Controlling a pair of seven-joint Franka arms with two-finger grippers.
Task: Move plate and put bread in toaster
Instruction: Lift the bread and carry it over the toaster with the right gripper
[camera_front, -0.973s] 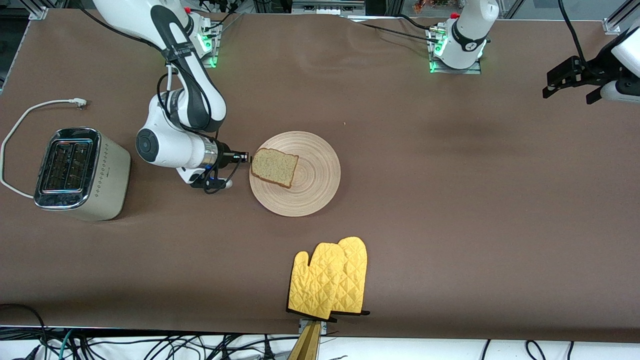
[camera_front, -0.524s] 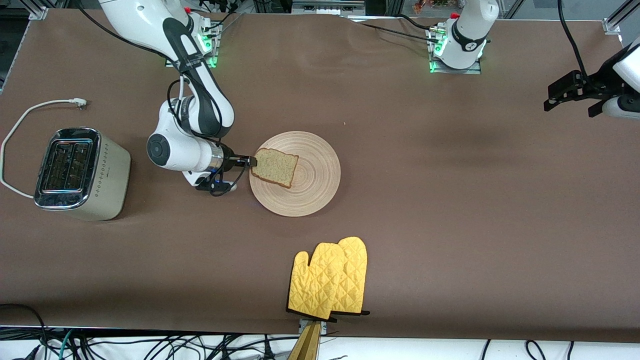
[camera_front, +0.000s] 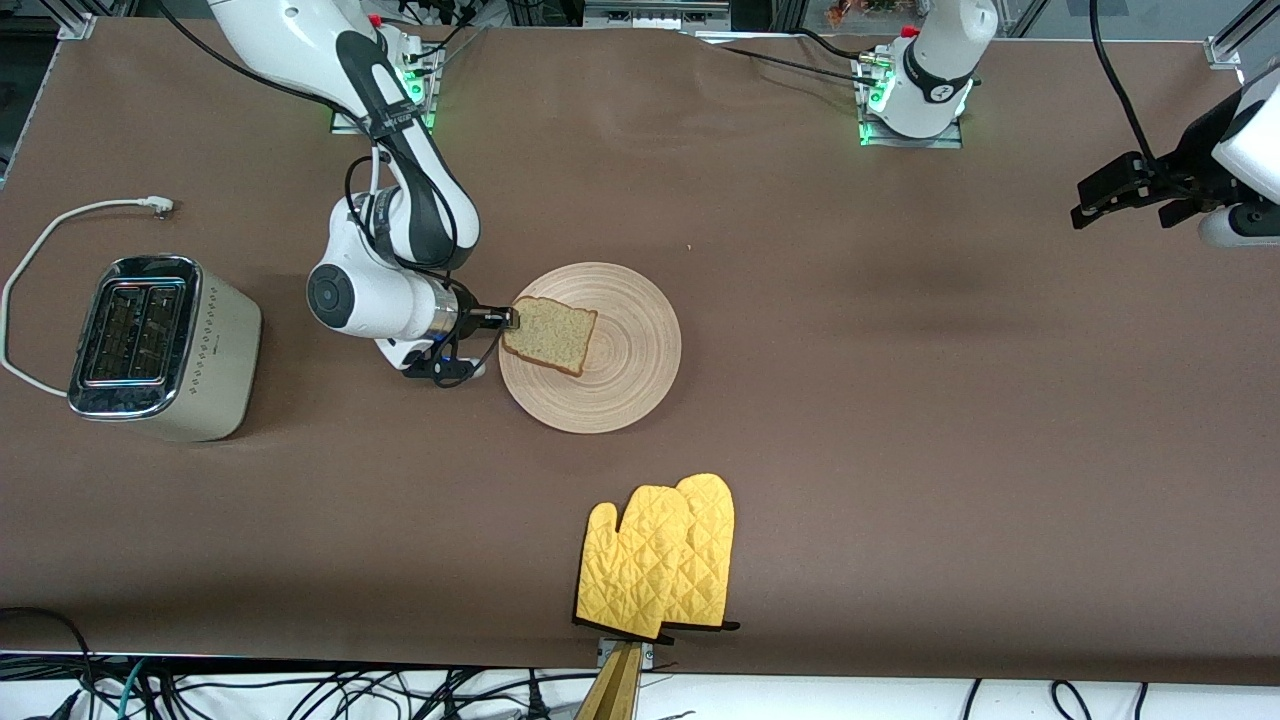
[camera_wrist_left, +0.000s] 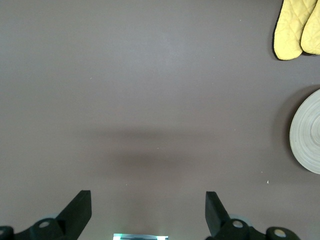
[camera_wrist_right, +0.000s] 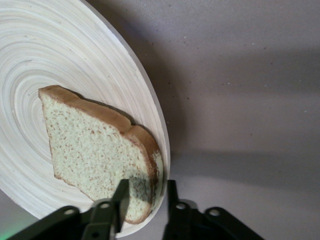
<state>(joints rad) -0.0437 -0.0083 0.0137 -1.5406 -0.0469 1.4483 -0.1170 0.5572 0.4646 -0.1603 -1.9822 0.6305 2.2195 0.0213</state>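
The bread (camera_front: 548, 335) lies flat on the plate (camera_front: 630, 350), on the part toward the right arm's end of the table. My right gripper (camera_front: 510, 318) is low at the plate's rim, pointing mostly down. In the right wrist view it (camera_wrist_right: 146, 185) is open, and its fingers straddle the bread's (camera_wrist_right: 95, 145) crust edge and the plate's (camera_wrist_right: 60, 50) rim without closing on them. The toaster (camera_front: 160, 345) stands at the right arm's end of the table, slots empty. My left gripper (camera_front: 1120, 185) waits in the air at the left arm's end, open and empty (camera_wrist_left: 147, 215).
A pair of yellow oven mitts (camera_front: 660, 560) lies near the table's front edge, nearer to the front camera than the plate; it also shows in the left wrist view (camera_wrist_left: 297, 27). The toaster's white cord (camera_front: 60, 225) loops on the table beside it.
My right gripper has slid toward the plate until its fingers reach round the bread's edge. The bread and the plate have not moved. The left gripper drifted slightly.
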